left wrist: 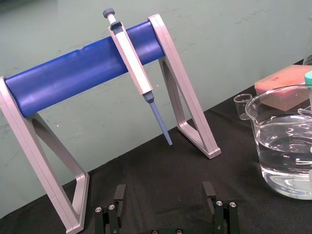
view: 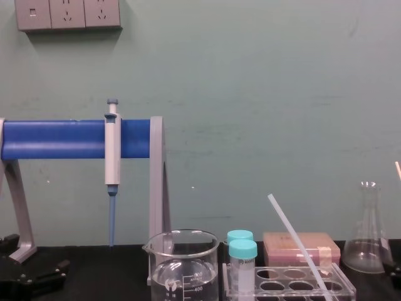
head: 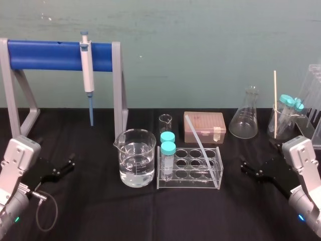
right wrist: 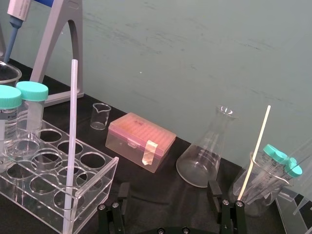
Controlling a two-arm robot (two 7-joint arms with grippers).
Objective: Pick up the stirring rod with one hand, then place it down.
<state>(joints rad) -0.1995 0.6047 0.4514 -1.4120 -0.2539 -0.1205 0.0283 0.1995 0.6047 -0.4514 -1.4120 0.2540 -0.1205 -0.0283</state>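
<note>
My right gripper (head: 245,168) is sitting low over the black tabletop (head: 100,211), just to the right of the clear test tube rack (head: 188,182). Its jaws are spread wide and gripping nothing. My left gripper (head: 69,163) is parking on the left, near the beaker of water (head: 136,158), with its jaws equally wide and empty.

The stirring rod (head: 200,145) is leaning in the rack. Its lower end is standing in the front right well, and its upper end is tilting back and leftward, up in the air in front of the pink tip box (head: 204,126).

I am judging the pick-up as not yet begun, and the right arm as the better placed one. I am planning to reach for the bare stretch of rod above the rack's rim, turning the wrist so the jaws are squarely across its lean. The rod is looking smooth and glass-like, so I am favouring a gentle, centred squeeze over a hard pinch. I am also intending to draw it out along its own slant. A straight upward pull could lever the rack or tip the two teal-capped tubes (head: 167,145). The conical flask (head: 244,120) is standing close behind my path, so I am keeping the approach low and from the front.
</note>
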